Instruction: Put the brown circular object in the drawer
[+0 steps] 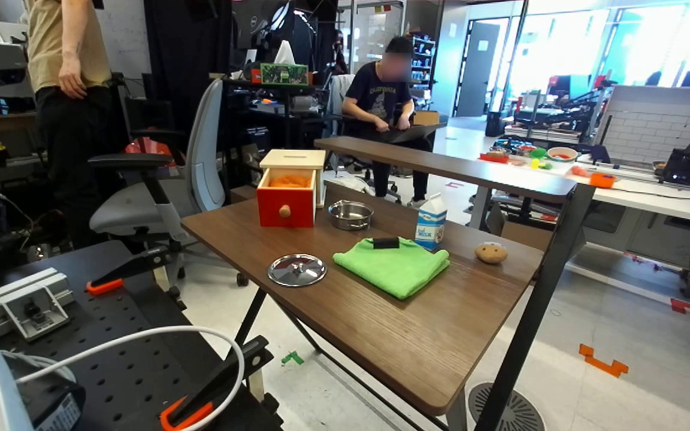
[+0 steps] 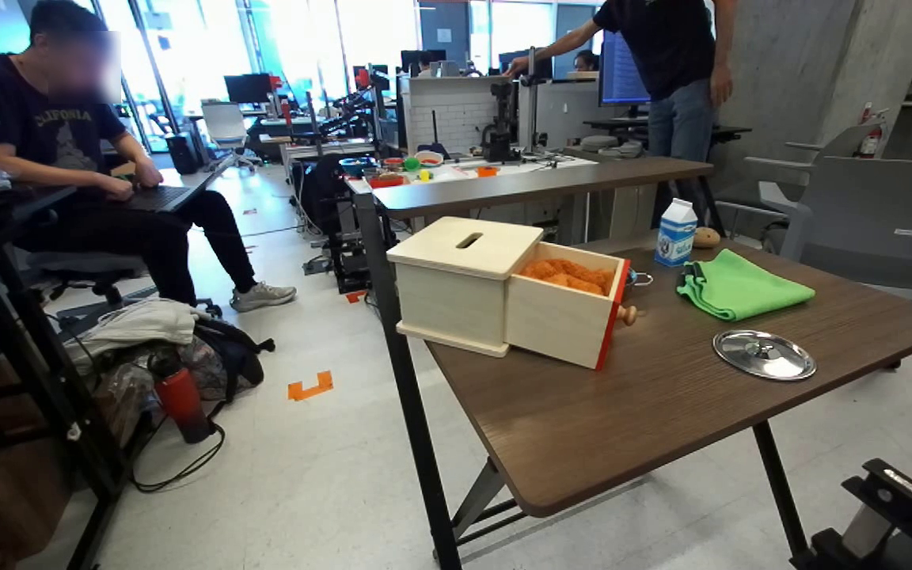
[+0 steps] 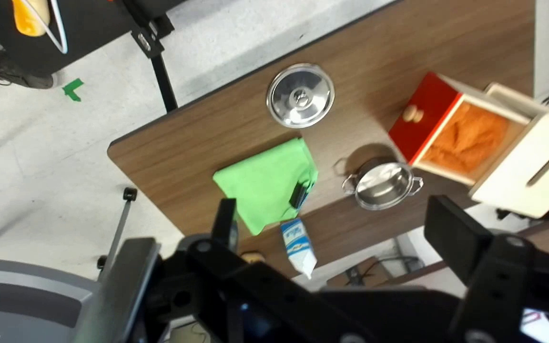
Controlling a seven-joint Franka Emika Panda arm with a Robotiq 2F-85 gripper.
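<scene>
In the wrist view the brown circular object (image 3: 253, 257) is lying beyond the left jaw, partly hidden by the gripper (image 3: 333, 212), whose jaws are standing wide apart, gripping nothing. Beyond the right jaw, the pulled-out drawer (image 3: 434, 107) is holding orange cloth (image 3: 472, 138).

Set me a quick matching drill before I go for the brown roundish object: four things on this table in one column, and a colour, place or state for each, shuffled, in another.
1. drawer
2. brown roundish object
3. lid
4. milk carton

A. blue and white, standing
B. shiny metal, lying flat
C. pulled out, orange cloth inside
D. farthest of these from the drawer

Pairs: 1-C; 2-D; 3-B; 4-A
</scene>
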